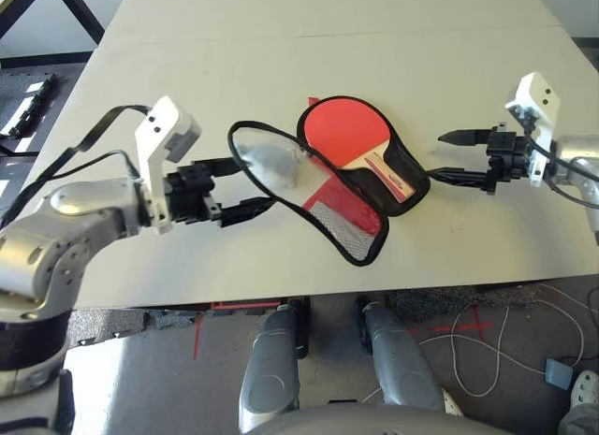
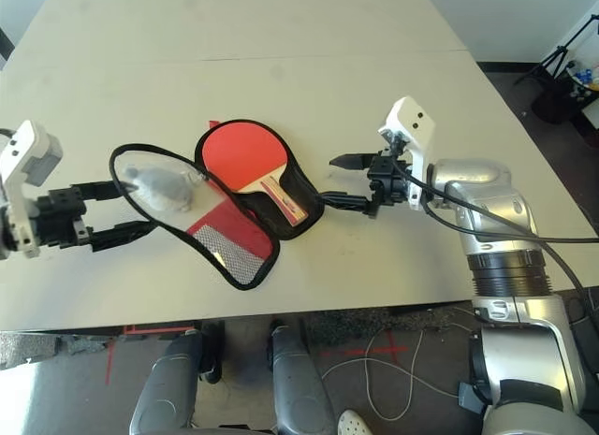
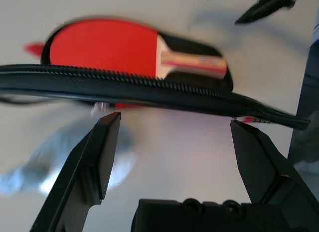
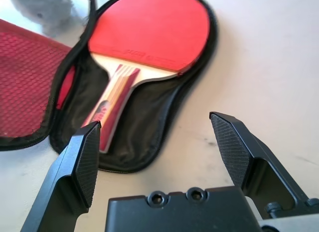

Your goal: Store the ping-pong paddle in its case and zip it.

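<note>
Red rubber faced upward where the ping-pong paddle (image 1: 354,134) was laid inside the opened case (image 1: 365,231), its striped wooden handle pointing toward the robot's right. The case was spread open on the pale bench (image 1: 281,51) — one half black-lined and cradling the paddle, the other half raised beside it with its red fabric and mesh pocket showing. The black zipper trim was seen running loose around both halves, unzipped. A grey-blue patch was showing in the clear plastic just beside the paddle's head, within the loop of zipper trim on the robot's left.

The left tool (image 1: 239,184) was held at the left edge of the case, its fingers (image 3: 102,152) spread wide and the zipper trim crossing just past their tips; nothing was gripped. The right tool (image 2: 344,180) was poised near the handle end of the case — released, fingers apart, clear of the fabric.
</note>
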